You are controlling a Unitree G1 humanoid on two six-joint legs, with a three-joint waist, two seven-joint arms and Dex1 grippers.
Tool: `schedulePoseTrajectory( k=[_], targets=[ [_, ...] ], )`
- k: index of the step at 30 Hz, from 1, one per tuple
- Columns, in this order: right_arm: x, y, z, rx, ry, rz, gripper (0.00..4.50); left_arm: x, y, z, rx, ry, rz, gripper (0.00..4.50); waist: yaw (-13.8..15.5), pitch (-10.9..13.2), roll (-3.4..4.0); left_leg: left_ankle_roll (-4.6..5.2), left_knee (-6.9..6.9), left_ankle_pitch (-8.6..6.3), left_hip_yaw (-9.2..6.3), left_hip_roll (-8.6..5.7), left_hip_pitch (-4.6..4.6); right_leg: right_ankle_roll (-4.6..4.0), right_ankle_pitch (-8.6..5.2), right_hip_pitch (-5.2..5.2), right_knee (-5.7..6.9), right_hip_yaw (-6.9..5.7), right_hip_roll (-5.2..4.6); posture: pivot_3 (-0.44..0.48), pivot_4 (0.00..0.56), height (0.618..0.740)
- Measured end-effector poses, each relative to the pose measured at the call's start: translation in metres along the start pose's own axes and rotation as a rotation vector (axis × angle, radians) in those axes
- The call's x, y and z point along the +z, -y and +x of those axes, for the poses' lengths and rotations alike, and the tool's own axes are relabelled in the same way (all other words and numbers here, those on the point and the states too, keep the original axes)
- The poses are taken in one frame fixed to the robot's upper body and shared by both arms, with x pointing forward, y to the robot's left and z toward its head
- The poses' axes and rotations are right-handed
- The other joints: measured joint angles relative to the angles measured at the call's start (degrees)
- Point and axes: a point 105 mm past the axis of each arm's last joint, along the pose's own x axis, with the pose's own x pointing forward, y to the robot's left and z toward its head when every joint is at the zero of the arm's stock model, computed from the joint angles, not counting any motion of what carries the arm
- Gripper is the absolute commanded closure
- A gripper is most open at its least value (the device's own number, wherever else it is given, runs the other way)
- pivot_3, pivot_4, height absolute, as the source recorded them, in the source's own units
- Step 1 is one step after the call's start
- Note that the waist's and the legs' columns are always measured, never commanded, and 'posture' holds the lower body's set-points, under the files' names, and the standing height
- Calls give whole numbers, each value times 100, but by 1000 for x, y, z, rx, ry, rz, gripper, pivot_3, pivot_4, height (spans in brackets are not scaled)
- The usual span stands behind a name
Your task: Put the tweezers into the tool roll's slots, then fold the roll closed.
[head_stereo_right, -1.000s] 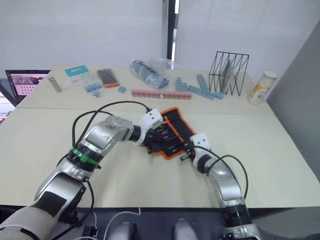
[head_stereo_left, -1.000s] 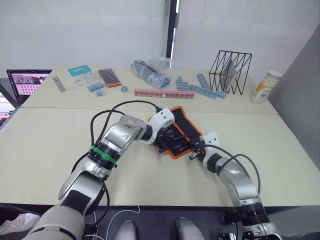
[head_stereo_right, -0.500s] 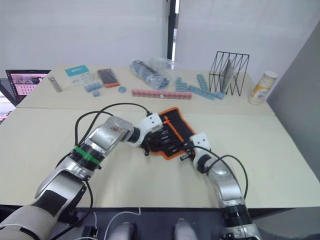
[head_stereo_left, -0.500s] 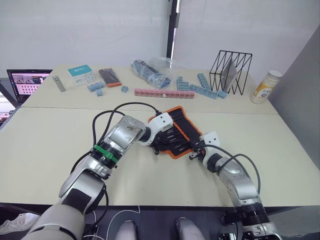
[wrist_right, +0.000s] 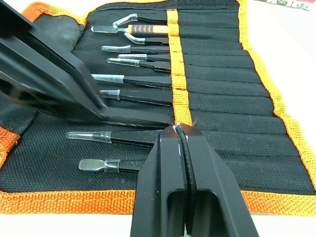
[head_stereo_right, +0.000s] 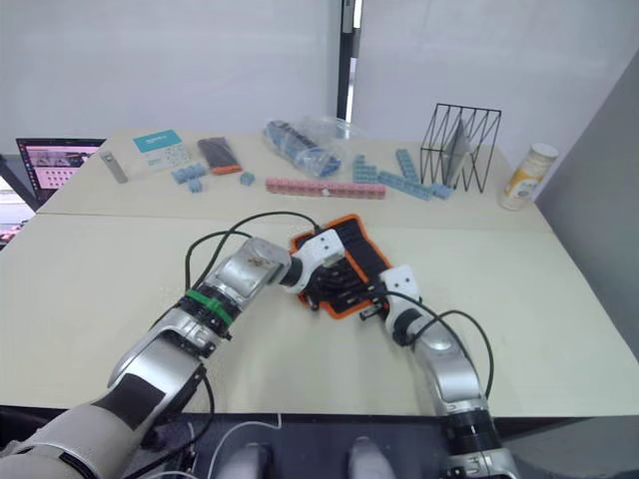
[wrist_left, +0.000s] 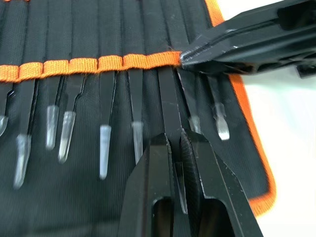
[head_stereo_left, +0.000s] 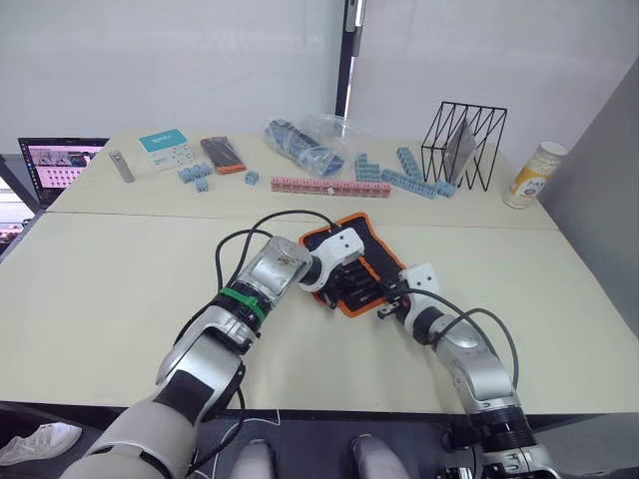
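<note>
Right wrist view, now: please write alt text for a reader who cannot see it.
The right hand, fingers together, presses its tips on the orange strap of the open black tool roll. Tweezers with clear tip caps sit in slots beside it. The left hand reaches in from the other side, its tips on a tweezer one slot over.

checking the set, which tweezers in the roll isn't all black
The tweezers with the orange-and-black striped grip, lying near the far end of the tool roll; the others are plain black.
</note>
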Motion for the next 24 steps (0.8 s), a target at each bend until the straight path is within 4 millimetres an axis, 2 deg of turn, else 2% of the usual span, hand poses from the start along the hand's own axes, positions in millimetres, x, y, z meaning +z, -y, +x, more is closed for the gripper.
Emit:
schedulePoseTrajectory(
  k=[7,16,19,22,24],
  targets=[
    [-1,2,-3,-18,-2,5,4500,15,-2,24,49,39,33,4451,75,0,0,0,2,0,-7,-23,-1,14,-3,3,0,7,-12,0,150,740],
    [-2,2,-5,-34,-12,16,4500,18,-2,31,72,58,44,4451,90,0,0,2,10,2,-11,-40,-4,26,0,10,-2,14,-23,0,150,740],
    [-1,0,-4,-31,-10,21,4500,18,-4,28,66,79,7,3227,81,0,0,4,8,3,-11,-40,-7,29,2,6,-1,13,-23,0,150,740],
    [-1,0,-4,-28,-8,22,4500,21,-7,22,52,98,0,2445,73,0,0,4,3,3,-12,-40,-7,52,15,4,0,13,-23,0,150,740],
    [0,-1,-4,-22,-7,22,4500,27,-11,11,32,116,10,1723,53,0,0,5,-5,3,-13,-40,-7,57,18,1,2,13,-22,0,150,740]
  ],
)
